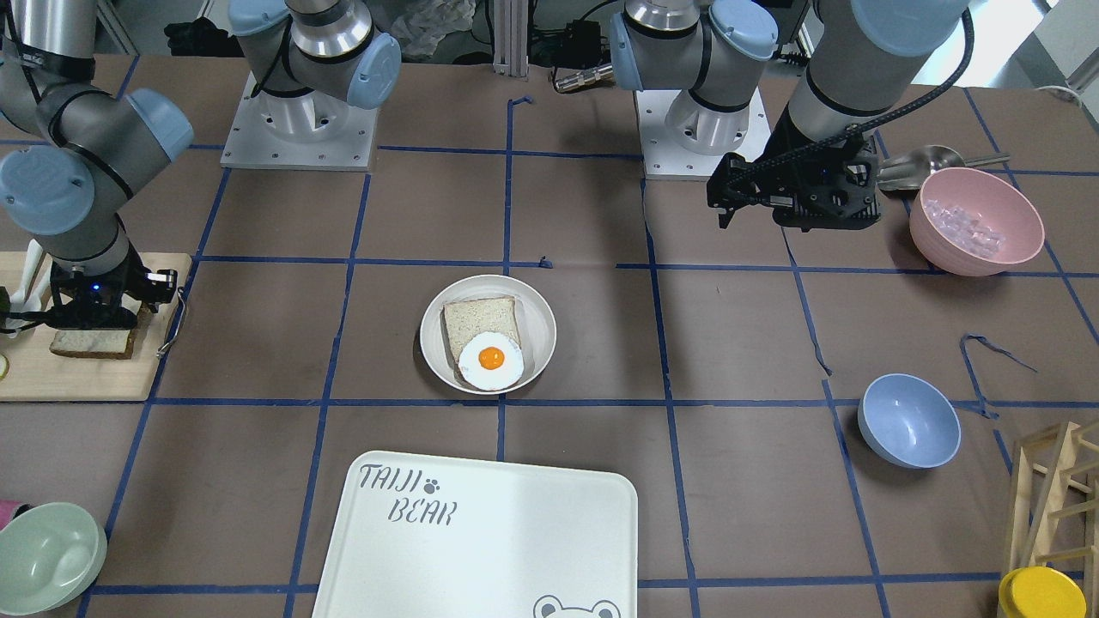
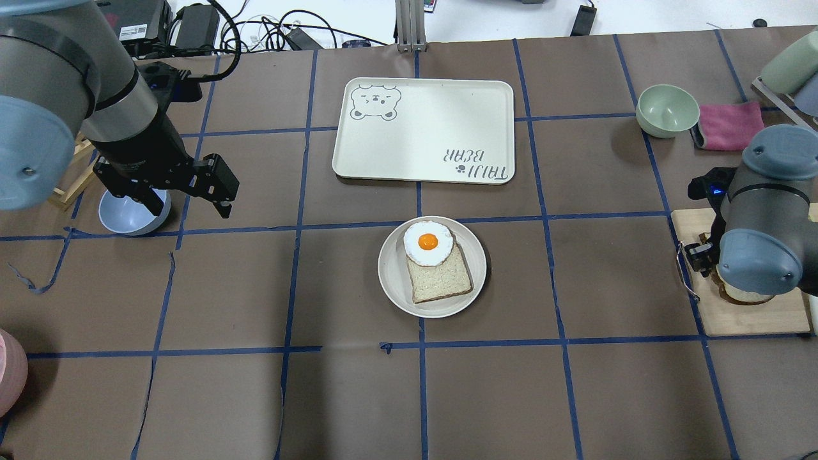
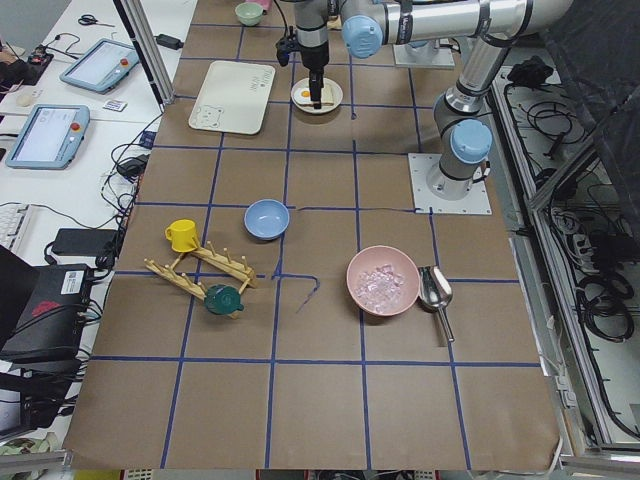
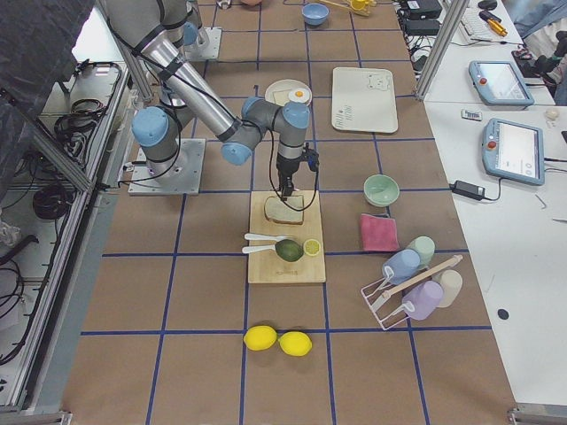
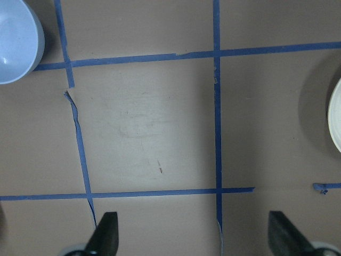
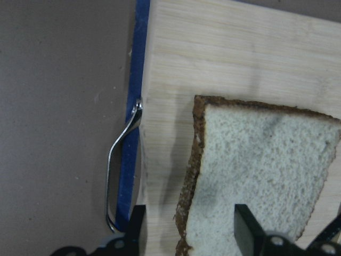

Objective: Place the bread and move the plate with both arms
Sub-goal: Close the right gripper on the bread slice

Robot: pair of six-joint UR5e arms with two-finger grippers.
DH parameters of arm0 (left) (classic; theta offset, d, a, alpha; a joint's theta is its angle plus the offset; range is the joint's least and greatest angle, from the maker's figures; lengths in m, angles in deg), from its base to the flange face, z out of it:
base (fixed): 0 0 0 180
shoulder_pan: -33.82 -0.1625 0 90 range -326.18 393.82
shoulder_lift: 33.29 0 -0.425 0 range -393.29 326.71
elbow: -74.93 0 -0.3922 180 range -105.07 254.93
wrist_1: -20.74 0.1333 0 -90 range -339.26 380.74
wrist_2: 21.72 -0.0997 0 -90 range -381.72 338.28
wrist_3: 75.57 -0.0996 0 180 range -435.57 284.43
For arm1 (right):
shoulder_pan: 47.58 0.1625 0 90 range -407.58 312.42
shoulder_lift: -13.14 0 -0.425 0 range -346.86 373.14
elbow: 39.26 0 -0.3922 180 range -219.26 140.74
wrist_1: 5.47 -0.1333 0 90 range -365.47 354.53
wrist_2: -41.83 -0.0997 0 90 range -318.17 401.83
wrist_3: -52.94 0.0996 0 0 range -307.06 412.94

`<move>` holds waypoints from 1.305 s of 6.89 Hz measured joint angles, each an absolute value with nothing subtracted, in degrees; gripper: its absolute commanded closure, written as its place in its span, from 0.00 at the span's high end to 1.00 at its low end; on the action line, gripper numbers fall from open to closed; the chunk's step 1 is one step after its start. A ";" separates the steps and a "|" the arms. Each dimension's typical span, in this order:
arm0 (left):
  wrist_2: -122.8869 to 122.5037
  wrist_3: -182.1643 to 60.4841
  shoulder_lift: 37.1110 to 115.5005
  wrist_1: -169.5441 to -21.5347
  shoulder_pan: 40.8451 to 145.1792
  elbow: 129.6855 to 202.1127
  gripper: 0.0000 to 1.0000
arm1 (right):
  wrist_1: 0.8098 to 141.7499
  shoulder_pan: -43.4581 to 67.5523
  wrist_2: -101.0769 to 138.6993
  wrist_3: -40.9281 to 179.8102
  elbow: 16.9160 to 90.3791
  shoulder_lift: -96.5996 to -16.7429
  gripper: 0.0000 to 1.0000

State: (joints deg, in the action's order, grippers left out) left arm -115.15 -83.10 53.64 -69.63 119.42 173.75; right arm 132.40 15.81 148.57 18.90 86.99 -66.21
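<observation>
The bread (image 6: 261, 170), a speckled slice with a dark crust, lies flat on the wooden cutting board (image 6: 224, 58). It also shows in the front view (image 1: 90, 343). My right gripper (image 6: 192, 234) is open low over it, one finger over the board beside the crust and the other over the slice; it also shows in the front view (image 1: 94, 313). The cream plate (image 1: 534, 313) sits mid-table and holds a paler slice and a fried egg (image 1: 490, 360). My left gripper (image 2: 190, 207) is open and empty, high above the table well left of the plate (image 2: 393, 275).
The TAIJI BEAR tray (image 2: 425, 128) lies just beyond the plate. A blue bowl (image 2: 131, 214) sits under my left arm. A pink bowl of ice (image 1: 974, 219), a green bowl (image 2: 666, 110), a wooden rack (image 1: 1056, 489) and a yellow cup (image 1: 1041, 594) stand near the table's edges.
</observation>
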 measured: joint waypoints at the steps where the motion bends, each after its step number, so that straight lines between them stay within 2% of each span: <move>1: -115.15 -83.12 53.64 -69.73 119.42 173.78 1.00 | 132.42 15.79 149.46 18.90 87.05 -65.96 0.38; 3: -115.15 -83.13 53.73 -69.74 119.42 173.83 1.00 | 132.61 15.79 150.46 19.00 87.02 -64.64 0.38; 4: -115.15 -83.13 53.73 -69.76 119.42 173.87 1.00 | 133.00 15.79 150.45 19.01 87.02 -64.24 0.25; 5: -115.15 -83.13 53.73 -69.76 119.42 173.87 1.00 | 133.37 15.79 150.34 19.01 87.03 -64.07 0.00; 9: -115.17 -83.13 53.98 -69.68 119.42 173.89 1.00 | 133.67 15.79 150.65 18.73 87.04 -64.03 0.00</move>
